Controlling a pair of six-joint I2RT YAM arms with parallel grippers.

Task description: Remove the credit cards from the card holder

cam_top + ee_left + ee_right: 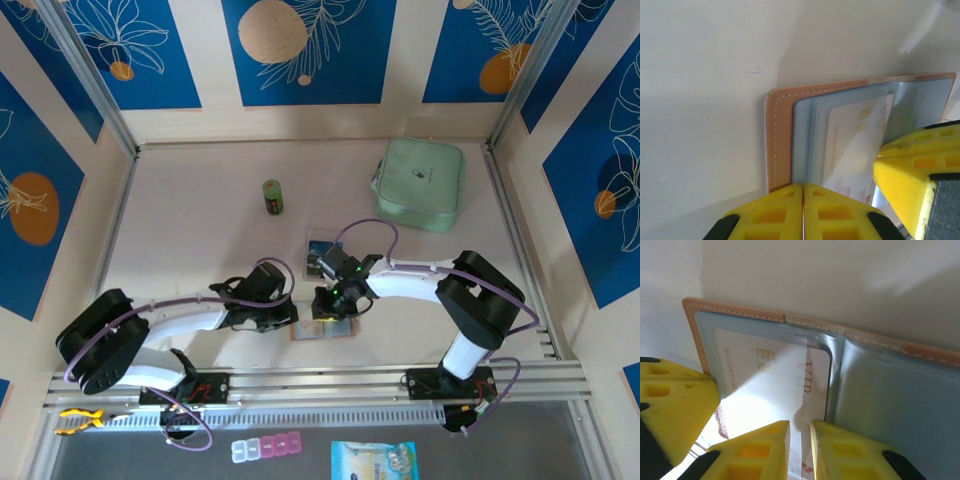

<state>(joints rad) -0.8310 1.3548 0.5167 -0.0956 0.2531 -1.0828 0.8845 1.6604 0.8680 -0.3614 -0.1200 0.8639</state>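
Salmon leatherette holder (776,145) lies open and flat on table (700,90), near front edge, between both arms; white stitching along rim; pockets of greyish clear film, soft, wrinkled. Left gripper (803,207) clenched, tips on holder corner; judged to pin holder against pull. White chip card (765,385), stiff, glossy, sits partly out of pocket. Right gripper (799,432) over card's free end, jaws narrowly parted; grasp cannot be told. Dark blue item lies farther back.

Salmon-pink card holder (735,309) open flat on table (815,275), clear greyish pockets (890,405) up; white card (765,390) with gold chip, red print, sticking partly out of pocket
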